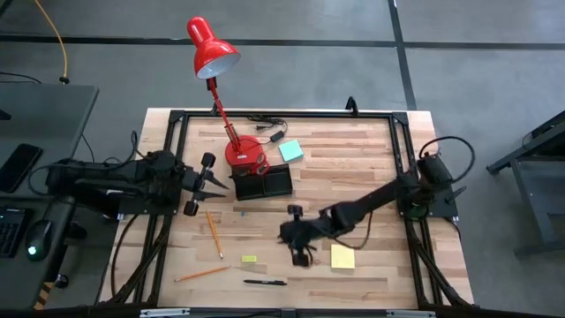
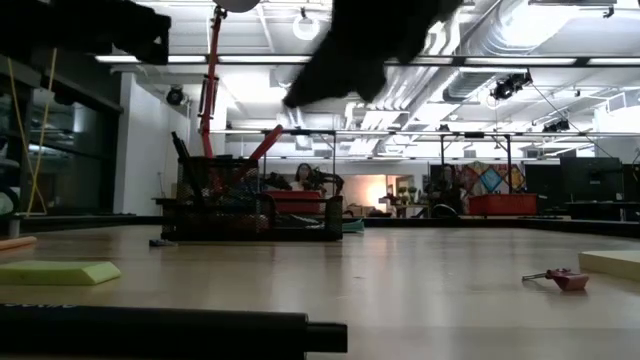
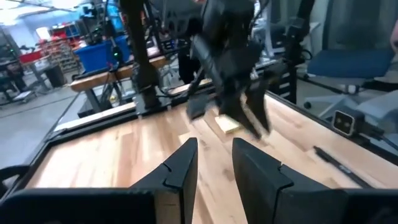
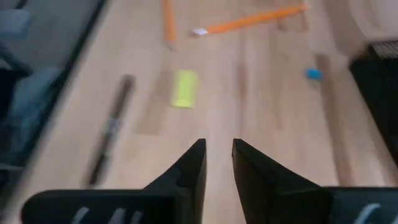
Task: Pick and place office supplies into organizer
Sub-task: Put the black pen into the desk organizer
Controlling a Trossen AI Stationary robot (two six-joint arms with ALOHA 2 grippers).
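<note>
High view shows the right tool (image 1: 298, 240) over bare desk (image 1: 371, 159), fingers nearly together and holding nothing, a yellow sticky pad (image 1: 342, 256) just beside it. The left tool (image 1: 205, 184), also nearly closed and empty, sits left of the black organizer (image 1: 263, 185), near the lamp (image 1: 243, 152).

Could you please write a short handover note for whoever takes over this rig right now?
Left tool: empty, by the organizer at the table's left side.
Right tool: empty, fingers slightly apart, above mid-table beside the yellow sticky pad.
Done: red scissors appear to stand in the organizer.
Left: teal pad, yellow pad, two orange pencils, black pen, small yellow-green piece, all on the table.
</note>
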